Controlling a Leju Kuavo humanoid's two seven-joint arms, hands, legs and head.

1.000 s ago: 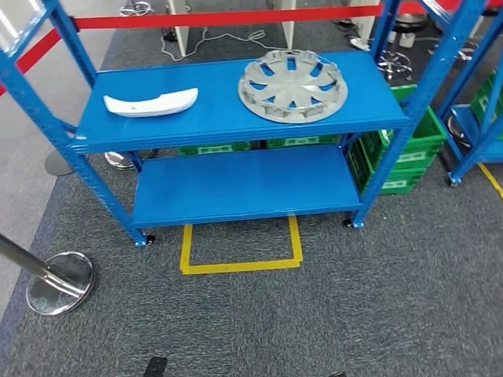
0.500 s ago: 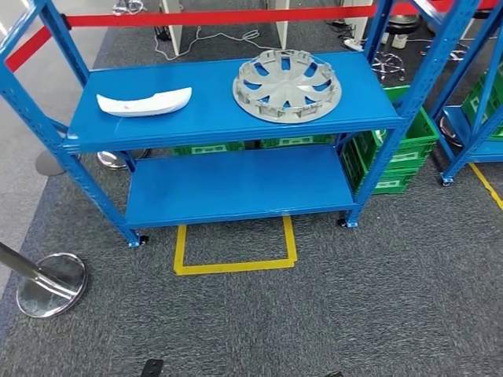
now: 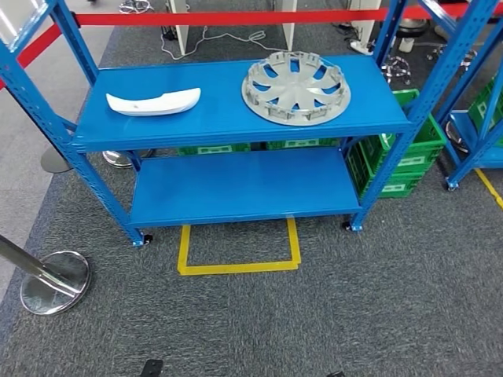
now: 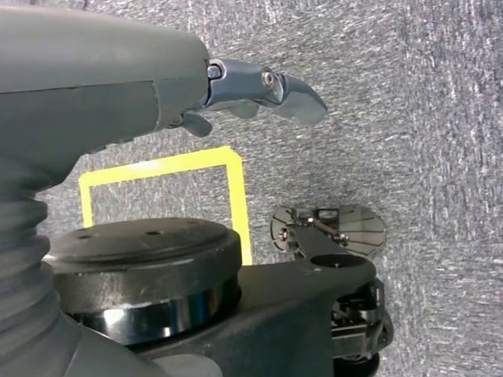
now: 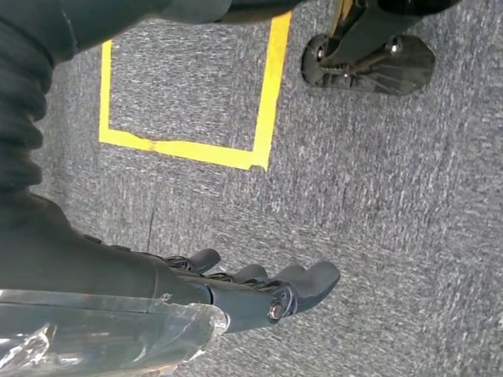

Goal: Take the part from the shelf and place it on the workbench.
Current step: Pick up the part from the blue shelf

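Barely begun. White part [image 3: 153, 102] lying untouched on top shelf [image 3: 225, 118], beside hubcap [image 3: 295, 87]. Left hand [image 4: 261, 90] and right hand [image 5: 261, 290] hanging empty, fingers extended. Fetching, carrying, placing all left.

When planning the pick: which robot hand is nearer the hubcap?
Right, likely: the hubcap lies on the right of the shelf. Right robot hand and left robot hand both hang over carpet.
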